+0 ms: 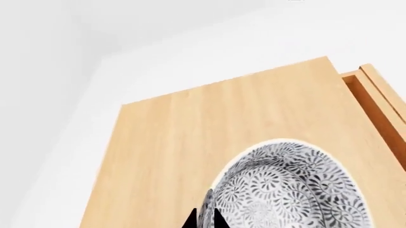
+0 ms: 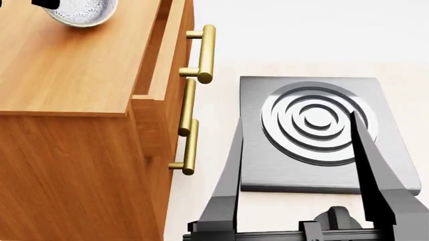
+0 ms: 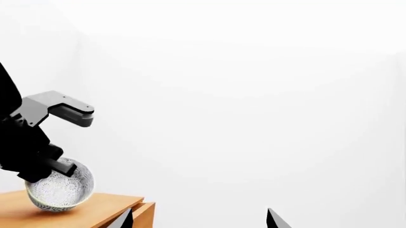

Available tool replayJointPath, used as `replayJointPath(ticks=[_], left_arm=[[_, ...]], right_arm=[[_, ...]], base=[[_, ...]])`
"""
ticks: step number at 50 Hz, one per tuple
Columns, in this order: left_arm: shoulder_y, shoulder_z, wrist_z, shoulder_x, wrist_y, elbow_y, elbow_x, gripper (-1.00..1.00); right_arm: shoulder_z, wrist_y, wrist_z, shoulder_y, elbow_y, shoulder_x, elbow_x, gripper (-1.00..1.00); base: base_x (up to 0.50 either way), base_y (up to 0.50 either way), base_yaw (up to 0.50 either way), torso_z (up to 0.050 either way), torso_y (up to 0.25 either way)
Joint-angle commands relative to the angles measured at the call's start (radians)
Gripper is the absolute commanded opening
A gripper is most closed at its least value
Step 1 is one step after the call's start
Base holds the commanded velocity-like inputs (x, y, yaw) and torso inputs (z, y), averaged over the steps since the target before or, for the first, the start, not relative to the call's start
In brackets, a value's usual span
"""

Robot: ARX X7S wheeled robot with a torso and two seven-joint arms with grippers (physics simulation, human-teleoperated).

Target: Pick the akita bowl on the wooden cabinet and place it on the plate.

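Note:
The akita bowl [image 1: 292,190], white with a dense grey-blue leaf pattern, is at the top of the wooden cabinet [image 2: 67,75]. My left gripper [image 1: 204,221] is shut on the bowl's rim, one dark fingertip on each side of the wall. In the right wrist view the bowl [image 3: 60,190] looks tilted at the cabinet top [image 3: 95,204], under the left arm. The head view shows the bowl [image 2: 80,12] at its upper left. My right gripper [image 2: 296,118] is open and empty, high over the floor beside the cabinet. The plate is out of view.
A grey square stove [image 2: 268,165] with concentric rings lies on the floor right of the cabinet, under the right gripper. Brass bar handles [image 2: 204,52] jut from the drawer fronts. The top drawer [image 1: 368,95] stands slightly out.

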Motion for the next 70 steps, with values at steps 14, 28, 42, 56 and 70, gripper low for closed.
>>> replayJointPath(ticks=[14,28,42,56,70], left_arm=[[0.000,-0.815,-0.015,0.000,-0.004,0.074,0.977,-1.00],[-0.036,-0.991,-0.096,-0.017,0.100,0.199,1.180,-1.00],[-0.056,-0.989,-0.235,-0.134,0.171,0.571,1.224,-1.00],[-0.061,-0.998,-0.292,-0.212,0.244,0.782,1.264,-1.00],[-0.049,-1.002,-0.378,-0.280,0.305,0.980,1.321,-1.00]], right_arm=[[0.001,0.001,0.010,0.002,-0.010,0.010,0.002,1.00],[0.000,0.007,0.020,0.004,-0.022,0.017,0.002,1.00],[0.000,-0.001,0.025,0.004,-0.021,0.025,0.004,1.00],[-0.006,0.001,0.031,0.007,-0.026,0.030,0.002,1.00],[-0.020,0.015,0.037,0.015,-0.031,0.031,-0.007,1.00]], base=[[0.00,0.00,0.00,0.000,0.000],[0.00,0.00,0.00,0.000,0.000],[0.00,0.00,0.00,0.000,0.000],[0.00,0.00,0.00,0.000,0.000],[0.00,0.00,0.00,0.000,0.000]])
